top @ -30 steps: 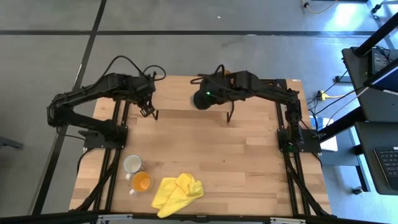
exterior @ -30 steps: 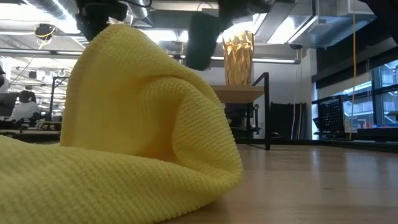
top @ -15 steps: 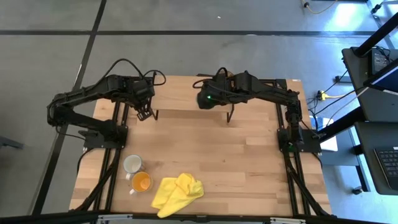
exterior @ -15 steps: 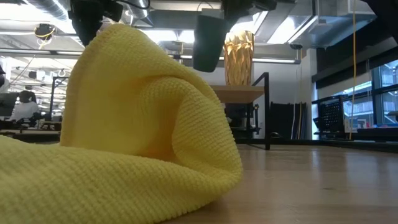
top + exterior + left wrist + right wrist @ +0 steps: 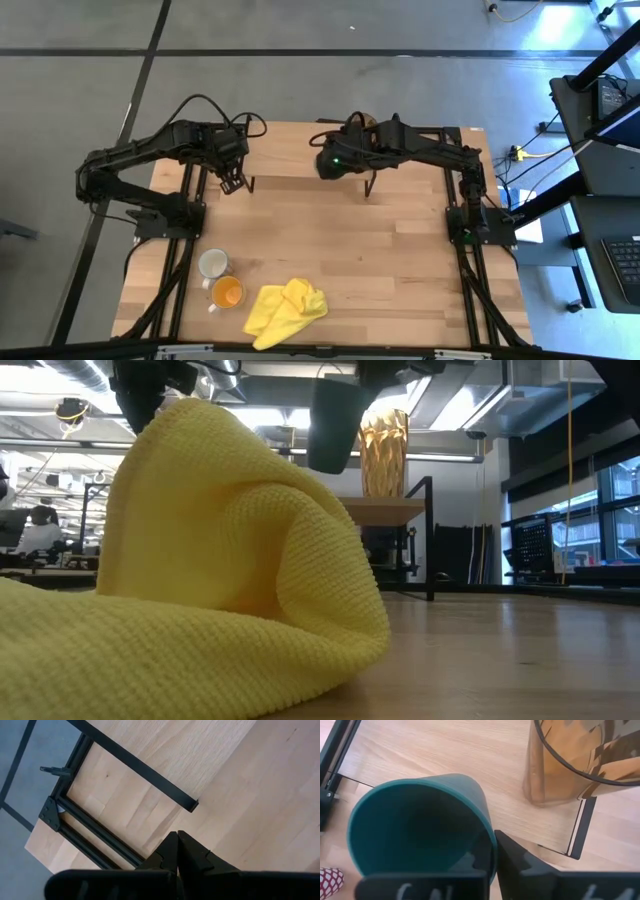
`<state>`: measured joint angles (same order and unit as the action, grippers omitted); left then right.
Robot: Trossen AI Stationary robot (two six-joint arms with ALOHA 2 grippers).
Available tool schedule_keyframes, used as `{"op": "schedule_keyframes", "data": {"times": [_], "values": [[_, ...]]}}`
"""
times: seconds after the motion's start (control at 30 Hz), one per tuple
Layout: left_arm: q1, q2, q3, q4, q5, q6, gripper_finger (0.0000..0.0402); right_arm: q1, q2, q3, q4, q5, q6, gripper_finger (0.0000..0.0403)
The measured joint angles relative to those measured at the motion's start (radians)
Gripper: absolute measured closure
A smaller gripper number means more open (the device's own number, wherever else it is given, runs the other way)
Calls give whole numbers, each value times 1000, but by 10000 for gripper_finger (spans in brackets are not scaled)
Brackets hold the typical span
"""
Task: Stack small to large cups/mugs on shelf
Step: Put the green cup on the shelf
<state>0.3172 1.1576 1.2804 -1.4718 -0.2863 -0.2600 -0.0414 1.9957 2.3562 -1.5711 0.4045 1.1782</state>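
yellow cloth (image 5: 286, 310) lies crumpled at the near edge of the table (image 5: 330, 260), taken here as the landmark. just left of the cloth sits the small orange mug (image 5: 227, 293), orange inside, contents unclear. touching it on the far side is the white-grey mug (image 5: 213, 264), looks empty. mid table is bare wood. at the table's far end stands the shelf (image 5: 385, 510) on thin black legs. left gripper (image 5: 234, 182) hangs over the far-left part of the table, fingers pressed together, holding nothing. right gripper (image 5: 335, 163) is clamped on the rim of the dark green cup (image 5: 420, 827), empty, held in the air just beside the tall amber tumbler (image 5: 580, 755), which stands on the shelf.
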Motion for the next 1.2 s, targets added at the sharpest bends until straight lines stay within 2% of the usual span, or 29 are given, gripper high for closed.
{"op": "schedule_keyframes", "data": {"times": [0.33,0.63,0.9,1.03,1.2], "values": [[0,0,0,-1,0,1,402,15,0,0,31,9,0,394],[0,0,0,-1,11,8,402,146,0,-9,94,5,57,395],[0,0,0,-2,33,8,401,273,9,-100,24,-232,182,395],[-1,0,0,1,57,8,402,283,13,-197,105,-333,192,395],[-40,0,0,15,72,-8,401,271,14,-319,270,-355,170,394]]}}
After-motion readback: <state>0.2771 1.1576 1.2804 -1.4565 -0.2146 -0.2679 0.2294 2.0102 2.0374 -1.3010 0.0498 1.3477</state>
